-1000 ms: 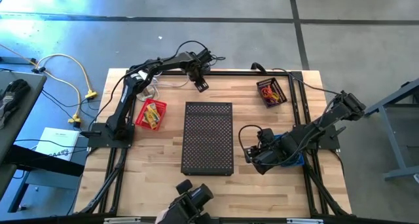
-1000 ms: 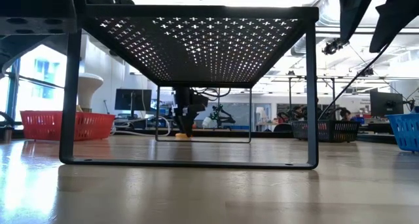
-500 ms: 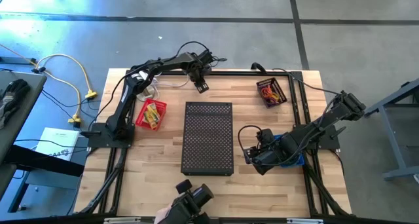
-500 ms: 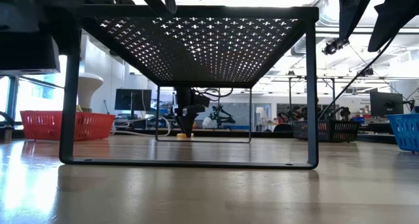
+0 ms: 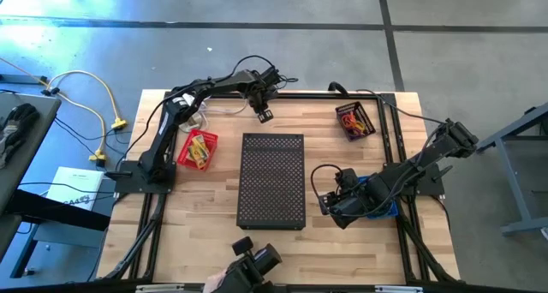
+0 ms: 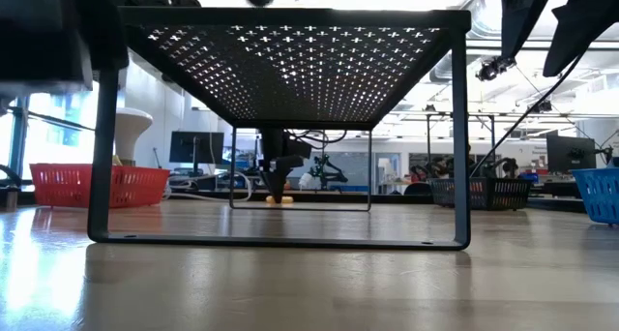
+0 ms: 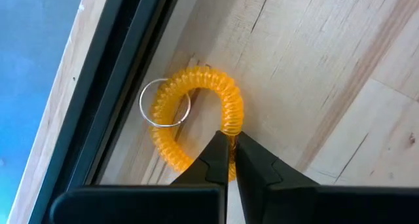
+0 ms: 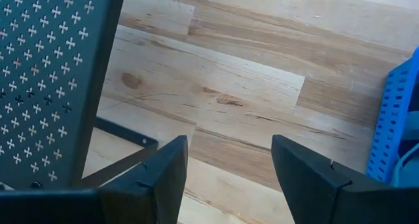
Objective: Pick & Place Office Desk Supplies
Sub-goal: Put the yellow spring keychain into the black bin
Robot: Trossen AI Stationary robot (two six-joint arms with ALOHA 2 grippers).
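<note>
An orange coiled loop (image 7: pixel 196 112) with a thin metal ring (image 7: pixel 165 103) lies on the wood near the table's far edge, beside the dark frame rail (image 7: pixel 118 73). My left gripper (image 7: pixel 230 152) points down onto it and is shut on the coil. It also shows in the high view (image 5: pixel 264 115) and, under the stand, in the low view (image 6: pixel 276 188). My right gripper (image 8: pixel 226 165) is open and empty above bare wood, right of the black perforated stand (image 5: pixel 272 180). My left gripper pinches one side of the orange coil (image 7: pixel 234 119) between its two fingertips. The fingers come from above, pointing down, and lie across the coil's strand. The loop lies on the table, with its ring on the side away from the fingers.
A red basket (image 5: pixel 197 149) with yellow and red items stands at the left. A dark basket (image 5: pixel 355 120) with red and orange loops stands at the far right. A blue basket (image 8: pixel 393 126) stands by my right arm. A dark device (image 5: pixel 253 263) sits at the near edge.
The dark device at the table's near edge has shifted a little, and a dark shape has moved across the upper left of the low view.
</note>
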